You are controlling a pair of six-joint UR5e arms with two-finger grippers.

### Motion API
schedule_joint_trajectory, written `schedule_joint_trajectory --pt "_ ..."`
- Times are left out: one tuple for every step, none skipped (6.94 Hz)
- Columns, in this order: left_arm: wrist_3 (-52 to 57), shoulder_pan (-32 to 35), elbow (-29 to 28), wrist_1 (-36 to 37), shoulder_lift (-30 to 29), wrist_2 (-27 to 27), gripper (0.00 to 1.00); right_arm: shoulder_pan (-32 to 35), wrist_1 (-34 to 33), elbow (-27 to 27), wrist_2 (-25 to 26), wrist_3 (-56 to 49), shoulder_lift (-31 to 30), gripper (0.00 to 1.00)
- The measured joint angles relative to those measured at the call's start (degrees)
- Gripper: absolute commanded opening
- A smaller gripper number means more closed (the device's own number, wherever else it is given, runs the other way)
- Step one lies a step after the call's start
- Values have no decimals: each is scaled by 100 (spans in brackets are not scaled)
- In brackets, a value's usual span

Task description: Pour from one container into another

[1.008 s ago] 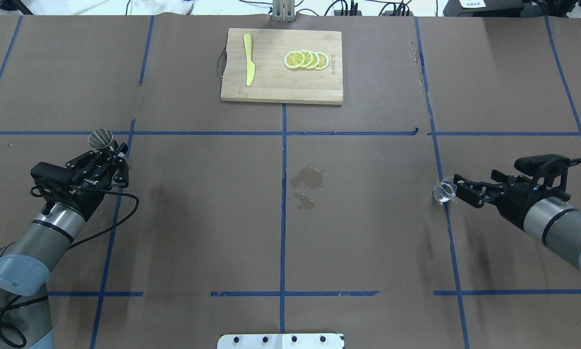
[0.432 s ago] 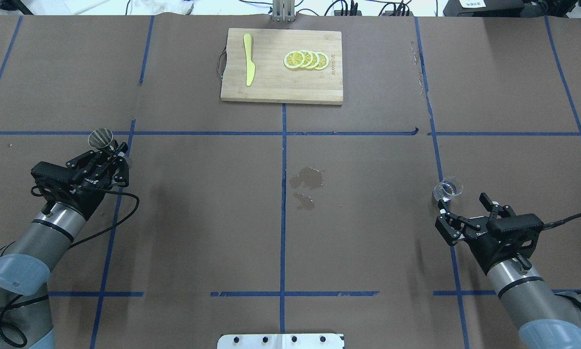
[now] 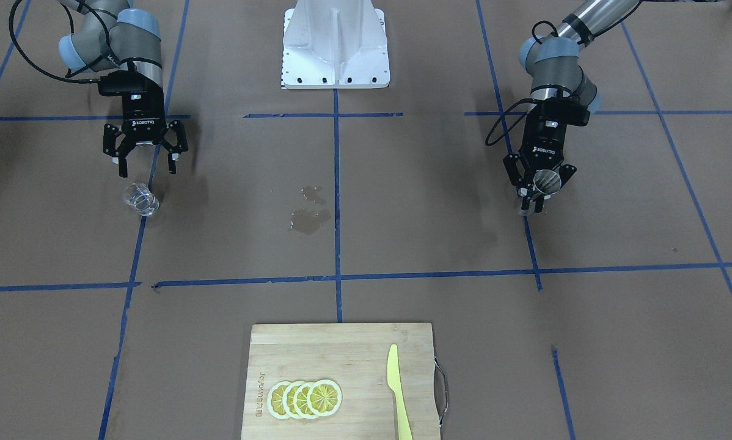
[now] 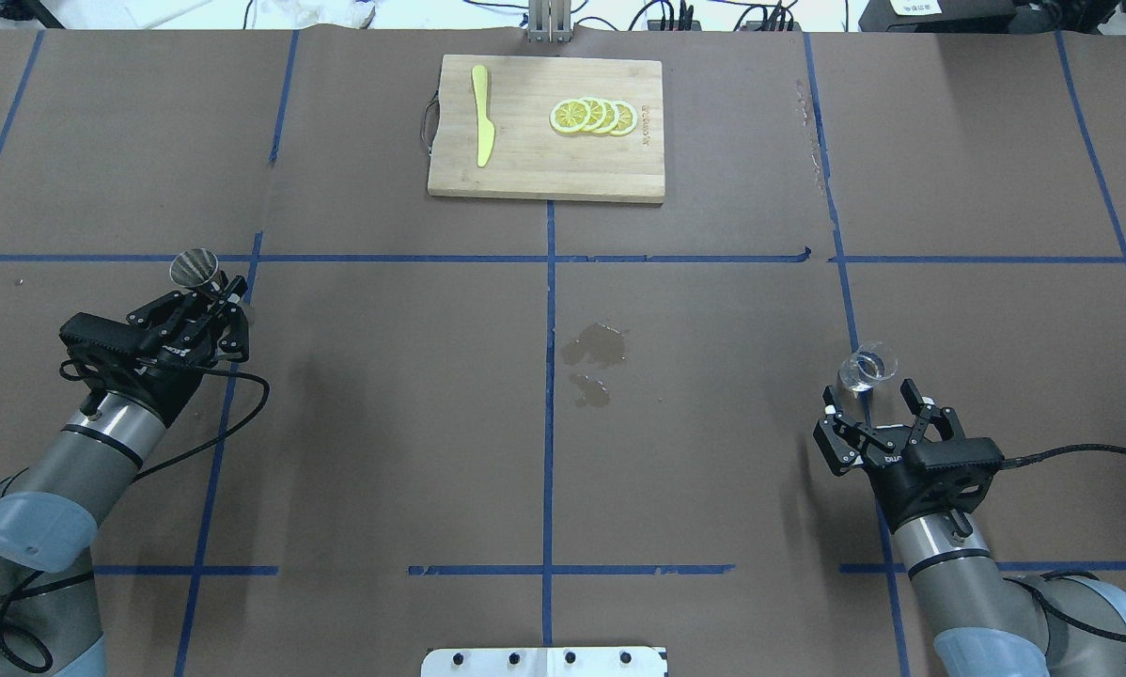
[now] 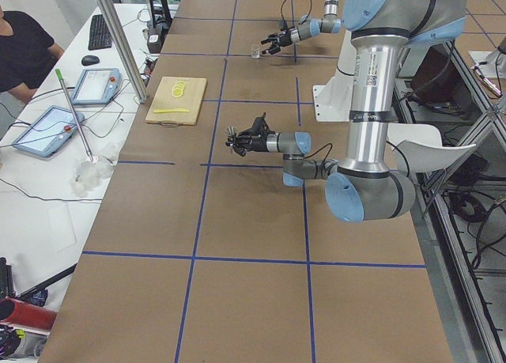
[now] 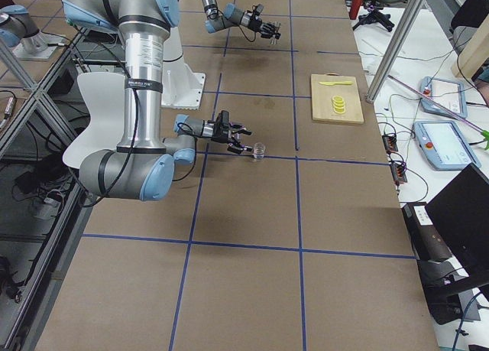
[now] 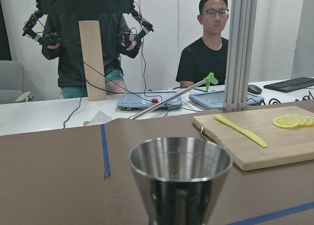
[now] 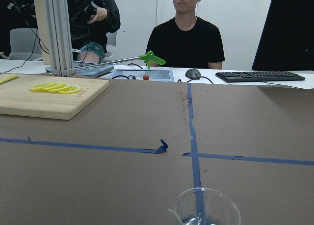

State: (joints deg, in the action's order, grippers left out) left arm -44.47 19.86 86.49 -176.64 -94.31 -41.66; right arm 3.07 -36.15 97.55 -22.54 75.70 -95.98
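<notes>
One clear glass beaker (image 4: 868, 369), pour lip visible, stands upright on the bench (image 4: 713, 451) just ahead of the spread, empty right gripper (image 4: 868, 402). One silver hourglass jigger (image 4: 195, 269) sits pinched upright in the left gripper (image 4: 225, 290). Beyond both: one cutting board (image 4: 546, 169), one yellow knife (image 4: 481, 118), four lemon slices (image 4: 593, 116).
</notes>
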Motion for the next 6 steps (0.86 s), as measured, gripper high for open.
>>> schedule_joint_trajectory --pt "0 0 0 2 0 0 0 0 2 -98 75 60 31 99" --pt "0 0 0 0 2 0 0 0 2 -156 104 93 40 99" --pt "0 0 0 0 6 0 0 0 2 -228 113 122 46 99" --pt "0 0 0 4 7 0 0 3 3 -291 112 155 60 99" --pt "0 0 -3 6 9 1 0 9 1 -328 104 173 79 99" --pt "0 0 -6 6 9 3 0 22 -3 -359 89 179 94 99"
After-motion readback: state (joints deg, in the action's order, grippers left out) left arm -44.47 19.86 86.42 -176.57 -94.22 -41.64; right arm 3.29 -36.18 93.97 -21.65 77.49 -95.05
